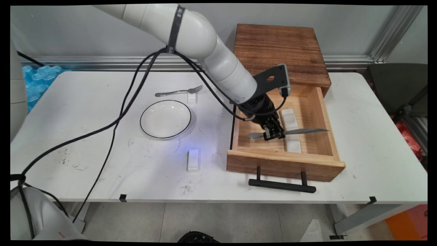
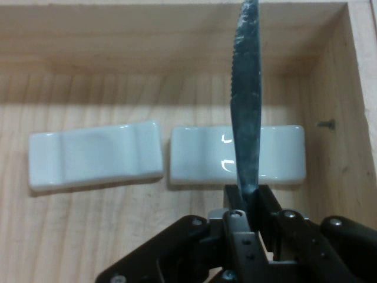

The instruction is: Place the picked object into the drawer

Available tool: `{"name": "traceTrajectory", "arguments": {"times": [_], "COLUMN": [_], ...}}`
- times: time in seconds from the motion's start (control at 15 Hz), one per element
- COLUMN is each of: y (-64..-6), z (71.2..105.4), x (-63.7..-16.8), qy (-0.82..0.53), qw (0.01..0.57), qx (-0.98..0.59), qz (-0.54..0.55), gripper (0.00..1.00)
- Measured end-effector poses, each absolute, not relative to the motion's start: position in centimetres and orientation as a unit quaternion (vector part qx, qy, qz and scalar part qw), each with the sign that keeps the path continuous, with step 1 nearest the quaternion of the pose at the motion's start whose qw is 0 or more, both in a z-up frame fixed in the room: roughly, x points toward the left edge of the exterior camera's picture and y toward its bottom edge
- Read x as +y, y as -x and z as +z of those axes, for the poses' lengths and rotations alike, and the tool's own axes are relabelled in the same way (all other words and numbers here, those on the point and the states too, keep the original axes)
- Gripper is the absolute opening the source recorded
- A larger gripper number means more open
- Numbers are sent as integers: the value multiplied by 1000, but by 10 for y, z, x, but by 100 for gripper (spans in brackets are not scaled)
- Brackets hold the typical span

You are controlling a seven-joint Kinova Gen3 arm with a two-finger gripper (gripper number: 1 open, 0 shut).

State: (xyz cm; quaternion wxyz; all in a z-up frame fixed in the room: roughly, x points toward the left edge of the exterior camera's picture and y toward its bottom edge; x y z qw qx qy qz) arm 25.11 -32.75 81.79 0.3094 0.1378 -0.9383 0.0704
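Two black fingers of the gripper (image 1: 273, 133) are clamped on a table knife (image 1: 290, 132) over a white rest (image 2: 235, 156) in the open wooden drawer (image 1: 321, 116); stiff, slick steel, best pinched mid-length where it balances

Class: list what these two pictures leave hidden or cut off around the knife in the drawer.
- Main view: the rear rest in the drawer is partly hidden by the gripper.
- Main view: the knife is hidden mid-length by the jaws.
- Hand view: the knife's tip is cut off by the top edge; its handle is hidden behind the linkage.
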Motion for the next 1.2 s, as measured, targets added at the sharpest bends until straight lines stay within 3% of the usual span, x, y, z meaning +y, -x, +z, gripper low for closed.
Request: {"name": "traceTrajectory", "arguments": {"times": [1.2], "y": [-247], "z": [775], "x": [-336], "qy": [-135], "qw": [301], "qx": [-942], "qz": [63], "gripper": [0]}}
